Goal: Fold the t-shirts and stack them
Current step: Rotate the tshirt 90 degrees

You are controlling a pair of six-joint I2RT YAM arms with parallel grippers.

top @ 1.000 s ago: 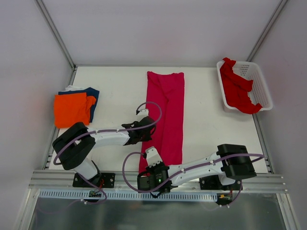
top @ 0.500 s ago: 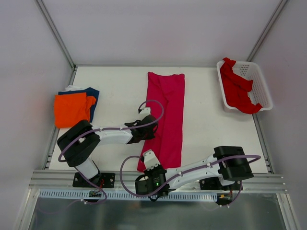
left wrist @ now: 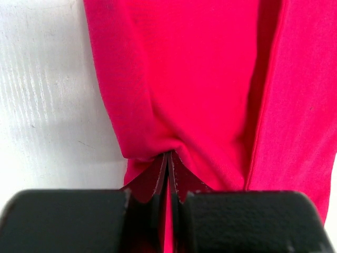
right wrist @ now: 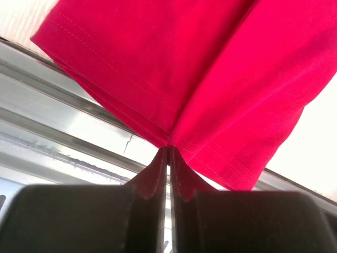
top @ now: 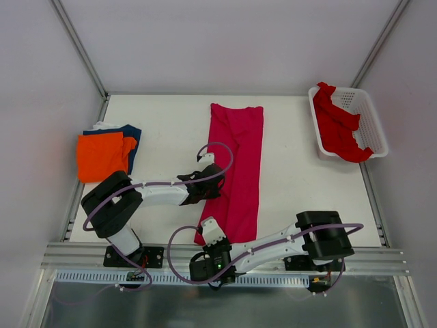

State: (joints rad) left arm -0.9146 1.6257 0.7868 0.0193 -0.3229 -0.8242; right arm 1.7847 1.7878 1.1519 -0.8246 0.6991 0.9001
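A crimson-pink t-shirt [top: 239,160] lies as a long narrow strip down the middle of the white table [top: 164,123]. My left gripper [top: 207,187] is shut on the strip's left edge about halfway along; in the left wrist view the cloth [left wrist: 174,79] bunches at the closed gripper [left wrist: 168,154]. My right gripper [top: 207,234] is shut on the near hem, which the right wrist view shows lifted [right wrist: 200,79] over the table's front rail, pinched at the gripper [right wrist: 168,147]. A brighter red t-shirt [top: 336,130] lies crumpled in the basket. Folded orange [top: 102,156] and navy [top: 134,134] t-shirts sit stacked at the left.
The white lattice basket [top: 373,121] stands at the table's back right corner. A metal rail [top: 89,254] runs along the near edge by the arm bases. Enclosure walls and frame bars close in the table on three sides.
My right arm has pulled back toward the near edge, dragging the shirt's near hem slightly left. My left gripper shifted a little right, still holding the edge.
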